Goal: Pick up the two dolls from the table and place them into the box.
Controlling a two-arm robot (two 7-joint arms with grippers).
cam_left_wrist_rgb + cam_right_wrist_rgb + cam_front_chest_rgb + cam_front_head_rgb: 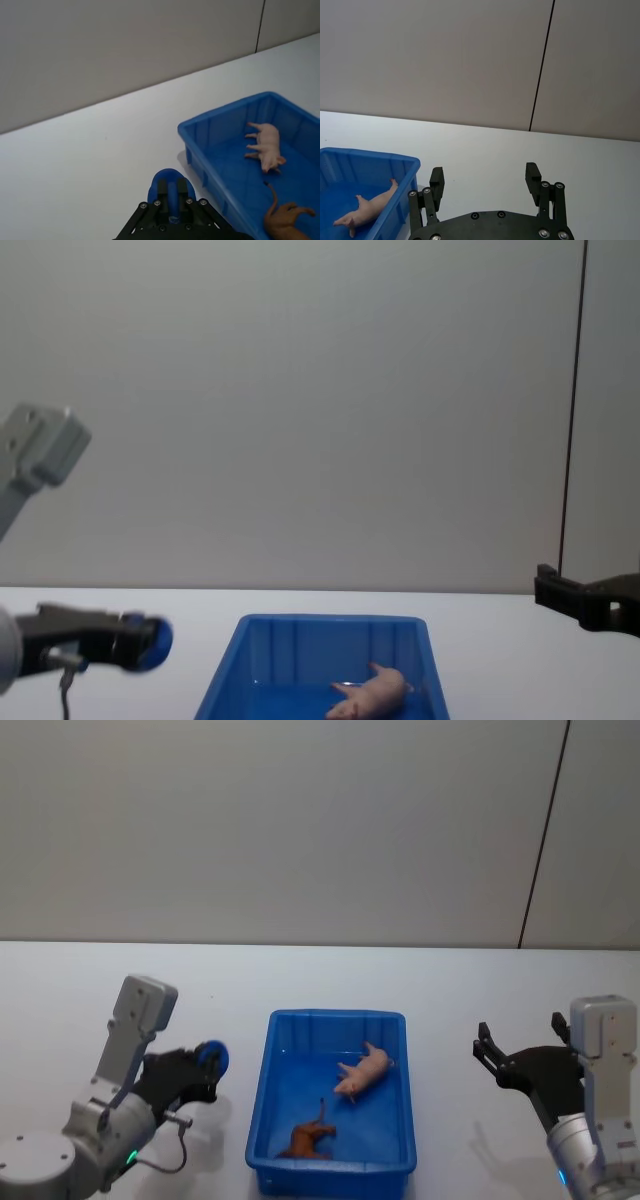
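The blue box [337,1020] stands on the white table [320,975] in front of me. Inside it the pale pink pig doll [364,1072] lies on its side, and the reddish-brown doll [309,1141] lies nearer the front wall. Both dolls also show in the left wrist view: pink doll [267,148], brown doll [283,220]. My left gripper [212,1063] hangs left of the box, its black fingers [170,186] shut on a blue object. My right gripper [484,1045] is right of the box, open and empty, with its fingers [532,175] spread wide.
A grey wall with a dark vertical seam [545,835] rises behind the table. Bare white tabletop lies on both sides of the box [325,625] and behind it.
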